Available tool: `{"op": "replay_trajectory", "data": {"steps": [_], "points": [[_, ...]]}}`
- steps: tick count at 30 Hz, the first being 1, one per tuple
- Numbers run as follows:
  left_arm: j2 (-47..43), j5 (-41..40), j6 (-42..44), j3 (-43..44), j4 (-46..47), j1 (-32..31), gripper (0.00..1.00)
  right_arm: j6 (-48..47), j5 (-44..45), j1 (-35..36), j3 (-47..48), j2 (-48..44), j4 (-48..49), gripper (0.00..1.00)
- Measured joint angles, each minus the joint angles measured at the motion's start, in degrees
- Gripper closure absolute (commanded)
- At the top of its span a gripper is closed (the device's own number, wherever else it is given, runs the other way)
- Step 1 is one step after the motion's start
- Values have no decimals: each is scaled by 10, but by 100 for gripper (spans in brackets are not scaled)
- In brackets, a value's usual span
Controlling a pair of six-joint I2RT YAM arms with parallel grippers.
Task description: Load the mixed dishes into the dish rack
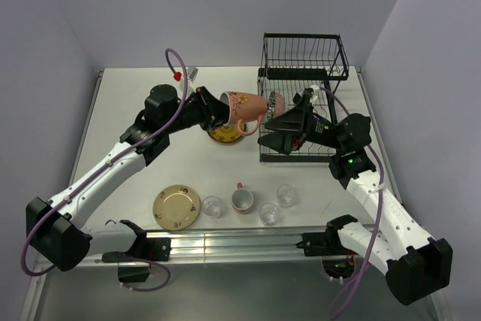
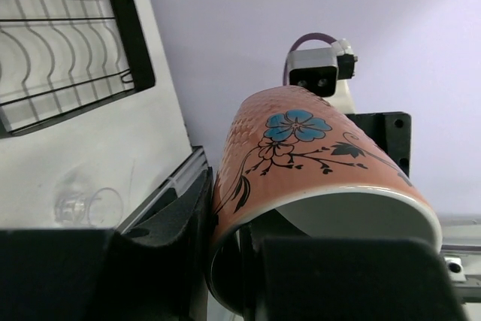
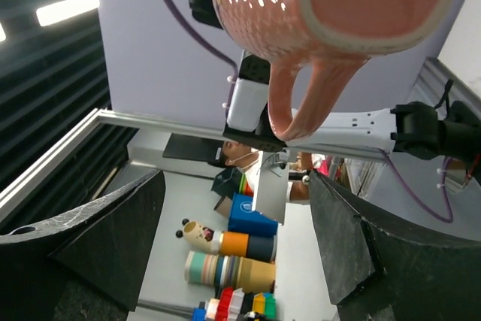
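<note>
The left gripper [image 1: 213, 107] has its jaws closed over the rim wall of an orange-and-white mug [image 1: 242, 104], one jaw inside the mouth and one outside. The mug hangs clear of the desk [image 1: 128, 95], above the yellow patterned plate [image 1: 224, 136], at centre frame. It looks like glazed ceramic: stiff, slick, fairly heavy and chippable. The rim pinch is narrow, so the body or the handle [image 3: 301, 103] would give a surer hold. Its long axis lies about level, left to right, the base apparently toward the dish rack [image 1: 301, 73] and the handle downward. The right gripper [image 1: 270, 133] waits just beside it, jaws wide and empty.
</note>
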Motion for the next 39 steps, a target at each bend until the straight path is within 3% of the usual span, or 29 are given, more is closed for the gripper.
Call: {"op": "replay_trajectory", "data": {"steps": [7,16,19,20,22,23,26,27,28,29,31,35,39], "points": [[22,17,-26,9,66,-2,100,29,12,35,0,17,59,22],[25,19,-29,9,78,-27,100,37,47,45,1,68,92,40],[25,19,-26,9,78,-34,100,37,66,47,2,69,94,53],[25,16,-27,9,81,-36,100,37,68,48,4,69,92,68],[24,8,-25,9,88,-35,100,33,80,50,4,69,91,83],[23,4,-26,9,89,-35,100,31,85,52,5,68,91,100],[23,1,-25,9,91,-36,99,24,93,53,5,64,83,100],[23,1,-25,9,90,-36,91,22,93,54,5,63,81,100],[23,1,-25,9,91,-37,64,20,94,54,5,60,78,100],[23,1,-26,9,91,-37,49,16,97,54,5,56,71,100],[22,-5,-19,9,90,-41,1,0,106,53,5,44,38,100],[17,-61,-1,23,-2,-42,1,-96,124,35,14,-1,-95,100],[6,-168,10,65,-182,-38,1,-250,160,-17,50,-40,-292,100]]}}
